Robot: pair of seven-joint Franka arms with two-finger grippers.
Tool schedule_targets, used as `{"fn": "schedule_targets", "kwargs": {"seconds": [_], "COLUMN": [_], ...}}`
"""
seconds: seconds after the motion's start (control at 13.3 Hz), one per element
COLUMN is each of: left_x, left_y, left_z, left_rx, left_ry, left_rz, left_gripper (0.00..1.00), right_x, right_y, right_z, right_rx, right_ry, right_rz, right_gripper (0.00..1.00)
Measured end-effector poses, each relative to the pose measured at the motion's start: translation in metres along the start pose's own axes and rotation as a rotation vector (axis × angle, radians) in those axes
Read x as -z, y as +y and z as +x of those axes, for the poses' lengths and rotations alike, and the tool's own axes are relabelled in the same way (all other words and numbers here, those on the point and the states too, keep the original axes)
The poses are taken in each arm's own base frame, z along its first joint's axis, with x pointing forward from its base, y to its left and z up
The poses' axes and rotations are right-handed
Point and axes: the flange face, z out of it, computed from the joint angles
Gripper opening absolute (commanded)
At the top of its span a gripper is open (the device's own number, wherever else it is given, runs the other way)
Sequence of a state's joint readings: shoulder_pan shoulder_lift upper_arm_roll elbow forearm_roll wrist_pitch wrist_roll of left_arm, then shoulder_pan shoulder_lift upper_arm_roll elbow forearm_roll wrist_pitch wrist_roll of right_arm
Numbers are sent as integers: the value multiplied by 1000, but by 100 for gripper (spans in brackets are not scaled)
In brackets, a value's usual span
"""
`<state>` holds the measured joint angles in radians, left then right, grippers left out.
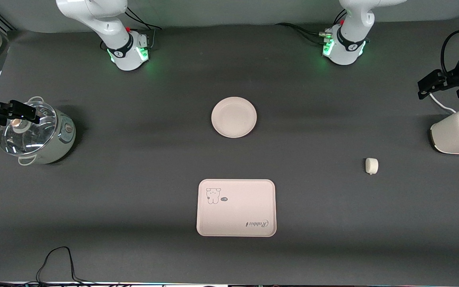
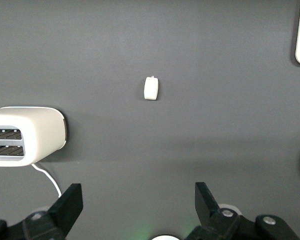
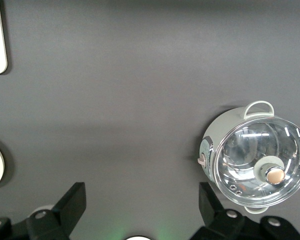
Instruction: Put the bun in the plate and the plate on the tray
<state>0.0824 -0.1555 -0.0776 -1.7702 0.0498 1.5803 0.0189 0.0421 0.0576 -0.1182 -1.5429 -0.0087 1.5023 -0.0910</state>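
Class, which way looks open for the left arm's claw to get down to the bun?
Probably straight down, yes. The left claw is open above the toaster's end of the table, and the bun lies alone on bare mat, apart from the toaster and the plate.

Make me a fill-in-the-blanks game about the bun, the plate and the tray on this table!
1. The bun lies on the bare table, toward the ____ arm's end.
2. The plate holds ____ for now.
3. The tray lies ____ to the front camera than the plate.
4. The left gripper and the right gripper both have their fingers ____.

Missing words: left; nothing; nearer; open
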Motion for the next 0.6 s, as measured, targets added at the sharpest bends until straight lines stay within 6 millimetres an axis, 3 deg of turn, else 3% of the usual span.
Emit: {"fn": "schedule_targets", "kwargs": {"seconds": [0.6], "left_x": [-11], "left_y": [-2], "left_z": [4], "left_rx": [3], "left_ry": [-39], "left_rz": [-4], "left_gripper": [100], "right_x": [-1], "right_y": [0], "right_z": [0], "right_rx": [0], "right_ry": [-2], "right_rz": [0], "right_gripper": [100]}}
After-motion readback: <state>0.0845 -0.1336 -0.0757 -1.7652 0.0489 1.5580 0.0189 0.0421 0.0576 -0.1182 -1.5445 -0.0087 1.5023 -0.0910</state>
